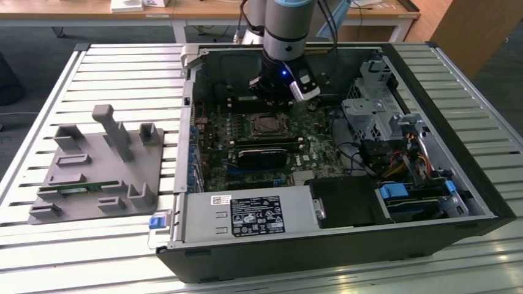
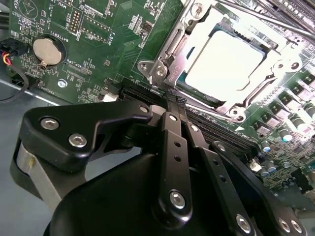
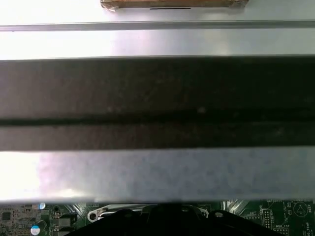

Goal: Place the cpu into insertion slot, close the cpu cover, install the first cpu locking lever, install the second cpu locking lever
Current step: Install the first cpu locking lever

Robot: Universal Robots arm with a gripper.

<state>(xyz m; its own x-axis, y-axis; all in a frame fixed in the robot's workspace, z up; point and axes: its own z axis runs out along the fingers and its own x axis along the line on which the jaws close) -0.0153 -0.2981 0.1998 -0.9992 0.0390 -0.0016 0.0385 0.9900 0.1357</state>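
An open computer case (image 1: 457, 184) lies on a counter (image 1: 106, 73) of pale ribbed metal slats, its green motherboard (image 1: 217, 131) facing up. The arm (image 1: 286, 27) reaches down into the case, and the tool (image 2: 172, 101) hangs close over the board just beside the socket; its black fingers (image 2: 170, 128) meet at a narrow tip with nothing between them. The cpu (image 2: 224, 61), a flat square with a dull silvery top, sits in the socket, and the cpu cover (image 2: 172, 46), a thin bright metal frame with an open middle, lies down around it. Thin steel levers (image 2: 256, 14) run along the socket's edge; whether they are latched cannot be told. In the exterior view the socket (image 1: 266, 124) lies between the tool and a black rectangular module (image 1: 263, 154). A coin battery (image 2: 46, 50) and rows of small cylindrical capacitors (image 2: 283, 132) crowd the board nearby. A grey power supply (image 1: 245, 214) with a label fills the case's near edge, with bundled cables (image 1: 400, 162) and a metal drive cage (image 1: 372, 113) toward the exterior view's right. On the exterior view's left, well apart from the case, stands a grey moulded fixture (image 1: 98, 165) of blocky posts and slots. The first wrist view shows a dark band of case wall (image 3: 157, 103) between pale metal strips.
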